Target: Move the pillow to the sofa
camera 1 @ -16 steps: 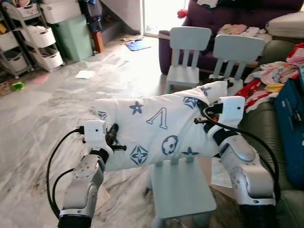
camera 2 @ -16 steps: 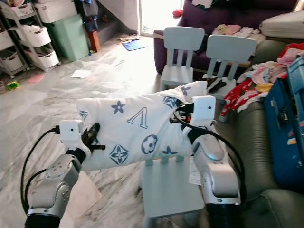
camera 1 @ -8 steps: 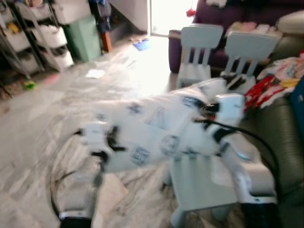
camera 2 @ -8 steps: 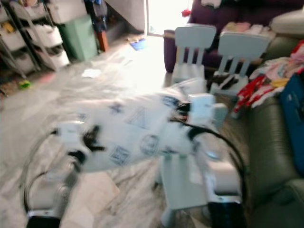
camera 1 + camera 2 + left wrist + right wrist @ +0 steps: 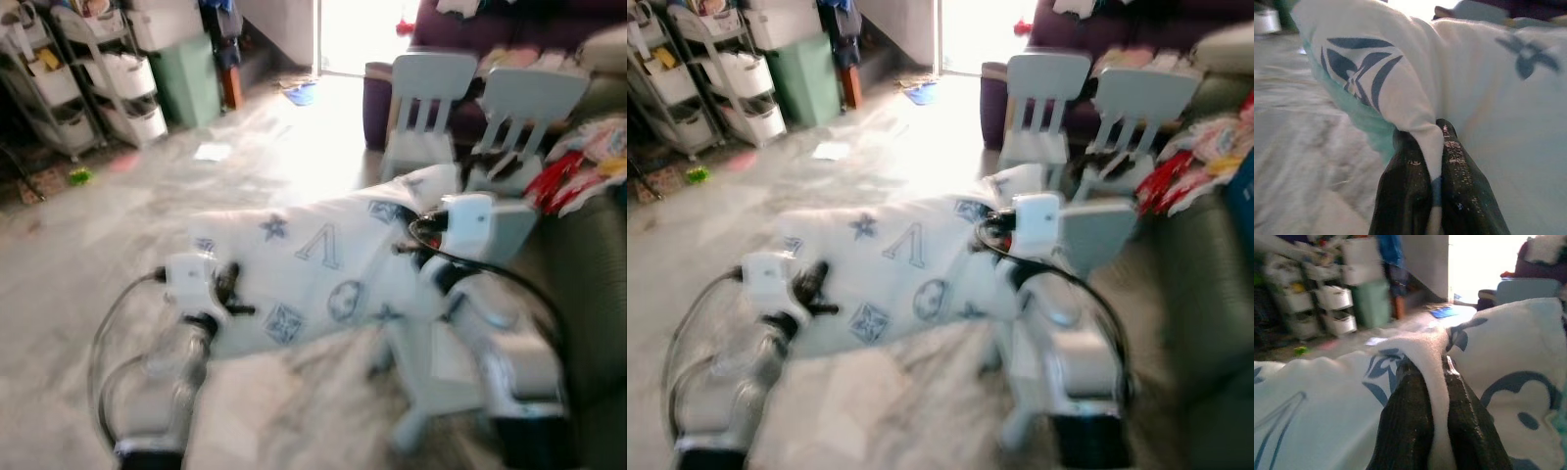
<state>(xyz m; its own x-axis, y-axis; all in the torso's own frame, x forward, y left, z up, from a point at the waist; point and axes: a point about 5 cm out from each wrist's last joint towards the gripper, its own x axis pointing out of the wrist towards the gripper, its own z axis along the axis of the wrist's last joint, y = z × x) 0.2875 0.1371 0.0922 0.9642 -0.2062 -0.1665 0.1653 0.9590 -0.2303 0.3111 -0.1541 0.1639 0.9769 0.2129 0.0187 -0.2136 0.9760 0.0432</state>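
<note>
Pillow, white fabric with navy monogram print [image 5: 323, 274]: mid-frame, carried between my arms. Left claw [image 5: 1432, 147] pinches its left side; right claw [image 5: 1432, 374] pinches a fold near its right side. View has swung left since a second ago; dark green sofa [image 5: 593, 284] at right edge, not reached.

Two pale chairs [image 5: 431, 98] — storage racks [image 5: 108, 78], green bin [image 5: 186, 78] beyond.
</note>
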